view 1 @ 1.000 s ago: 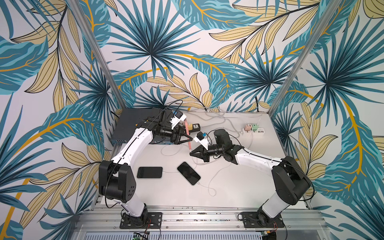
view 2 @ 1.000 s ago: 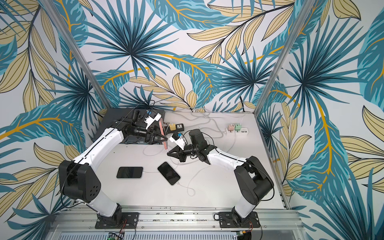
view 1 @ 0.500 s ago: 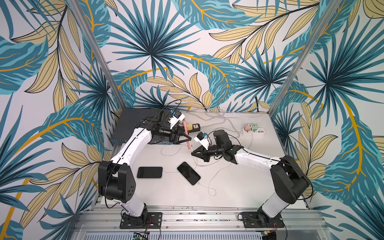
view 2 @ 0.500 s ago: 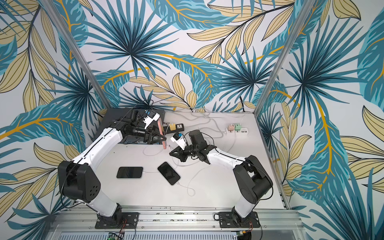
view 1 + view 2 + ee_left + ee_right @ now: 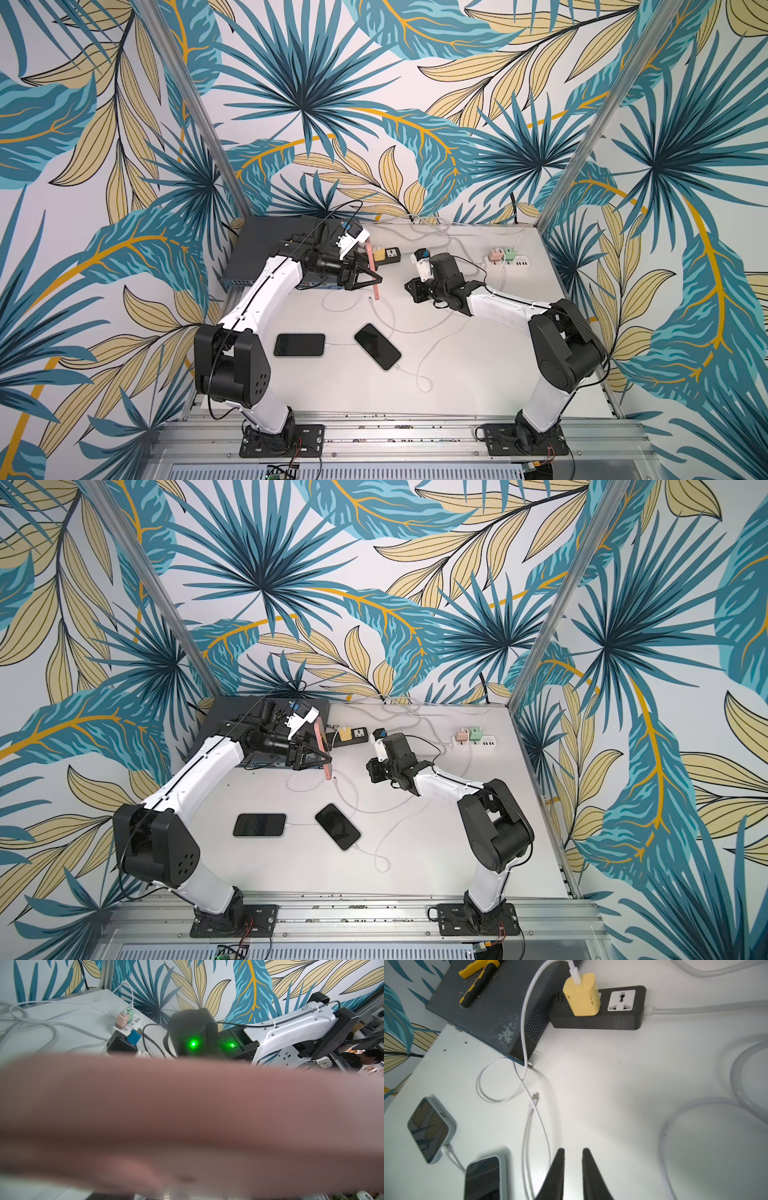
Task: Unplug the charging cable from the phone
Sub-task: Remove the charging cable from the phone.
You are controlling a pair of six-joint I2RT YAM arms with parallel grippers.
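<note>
The left gripper (image 5: 373,277) holds the pink phone (image 5: 375,292) lifted clear of the table (image 5: 478,374). The charging cable (image 5: 528,1126) lies loose below it, with its plug (image 5: 535,1096) bare and out of any port. The right gripper (image 5: 572,1152) shows a narrow gap and grips nothing.

The main risk, as I judge it, is the pink phone slipping from that wide grip and dropping onto the plug. The right gripper could also snag the cable loops and drag the 2 plugged phones nearby, the straight dark phone (image 5: 299,345) and the slanted dark phone (image 5: 377,346).

Leaf-print walls (image 5: 374,83) in teal and yellow — aluminium posts (image 5: 193,104) at corners, white surface (image 5: 478,374), metal rail (image 5: 395,428) in front.
</note>
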